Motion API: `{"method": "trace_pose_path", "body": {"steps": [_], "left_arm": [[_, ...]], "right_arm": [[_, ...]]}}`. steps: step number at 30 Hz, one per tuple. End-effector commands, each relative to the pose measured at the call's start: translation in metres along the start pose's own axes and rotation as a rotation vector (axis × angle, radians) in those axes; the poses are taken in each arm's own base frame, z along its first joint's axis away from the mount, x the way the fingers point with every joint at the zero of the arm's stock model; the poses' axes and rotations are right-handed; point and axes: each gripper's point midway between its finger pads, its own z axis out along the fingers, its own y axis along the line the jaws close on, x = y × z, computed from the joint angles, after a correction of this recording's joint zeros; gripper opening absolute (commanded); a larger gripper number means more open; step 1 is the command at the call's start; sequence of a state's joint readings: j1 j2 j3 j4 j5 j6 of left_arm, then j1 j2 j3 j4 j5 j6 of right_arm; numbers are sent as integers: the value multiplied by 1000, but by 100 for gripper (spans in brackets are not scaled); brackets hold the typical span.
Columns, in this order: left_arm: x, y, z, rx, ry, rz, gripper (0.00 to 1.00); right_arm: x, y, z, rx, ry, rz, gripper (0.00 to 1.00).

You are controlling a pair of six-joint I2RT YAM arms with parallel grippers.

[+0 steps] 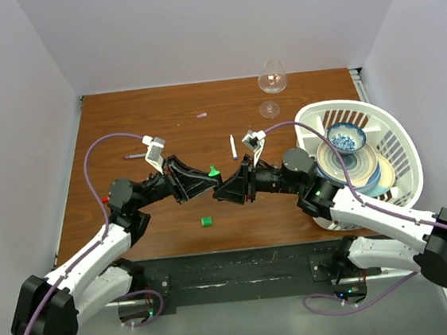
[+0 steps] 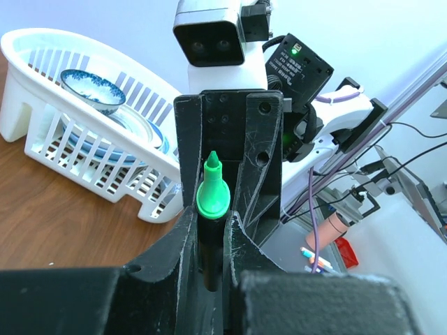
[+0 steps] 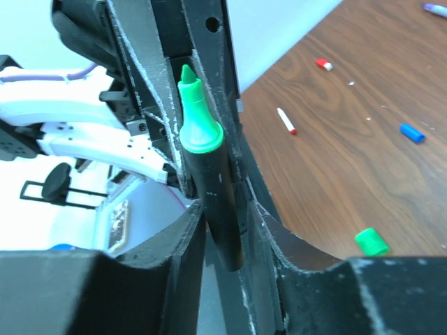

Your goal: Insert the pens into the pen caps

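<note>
The black marker [image 1: 213,171], with its bare green tip up, stands upright above the table where my two grippers meet. My left gripper [image 1: 208,187] is shut on its barrel [image 2: 209,237]. My right gripper [image 1: 224,190] faces it with its jaws round the same marker [image 3: 220,209], a small gap showing on one side. The green cap [image 1: 206,221] lies on the table just in front, and it also shows in the right wrist view [image 3: 371,241]. A white pen [image 1: 232,146], a thin grey pen [image 1: 135,155] and a pale pink cap [image 1: 201,114] lie further back. A blue cap [image 3: 412,132] shows only in the right wrist view, and a red cap shows there and in part beside my left arm in the top external view.
A white dish basket [image 1: 399,129] holding plates and a blue-patterned bowl [image 1: 346,136] stands at the right. A wine glass [image 1: 272,78] stands at the back near the wall. Walls close in the table on three sides.
</note>
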State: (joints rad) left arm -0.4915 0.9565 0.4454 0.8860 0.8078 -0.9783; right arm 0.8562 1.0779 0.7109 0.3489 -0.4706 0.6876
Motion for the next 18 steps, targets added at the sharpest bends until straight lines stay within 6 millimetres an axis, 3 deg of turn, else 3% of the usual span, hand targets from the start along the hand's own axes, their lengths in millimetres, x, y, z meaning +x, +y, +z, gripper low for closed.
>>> {"method": "trace_pose_path", "body": {"steps": [1,8,10,12,15,16,17,18], "left_arm": [[-15,-17,1,55,-44,59,0],[-18,-12,4,28,-32,60,0],[-19,-11,5,17,-32,65,0],[-23,-4,6,-25,-38,73,0],[-29,12,4,-145,-48,80,24],[-30,18,3,-184,-52,77,49],[-31,32,-1,-274,-62,45,60],[-36,33,-5,-313,-78,57,73]], "right_arm": [[-2,12,-2,-66,-13,-1,31],[0,14,-5,-75,-14,-5,17],[-1,15,-6,-79,-17,-6,4],[-2,16,-7,-76,-22,-4,0],[-6,17,-10,-60,-42,-6,0],[-8,15,-12,-46,-50,-6,0],[-9,15,-14,-34,-57,-16,0],[-13,10,-17,9,-74,-15,0]]}}
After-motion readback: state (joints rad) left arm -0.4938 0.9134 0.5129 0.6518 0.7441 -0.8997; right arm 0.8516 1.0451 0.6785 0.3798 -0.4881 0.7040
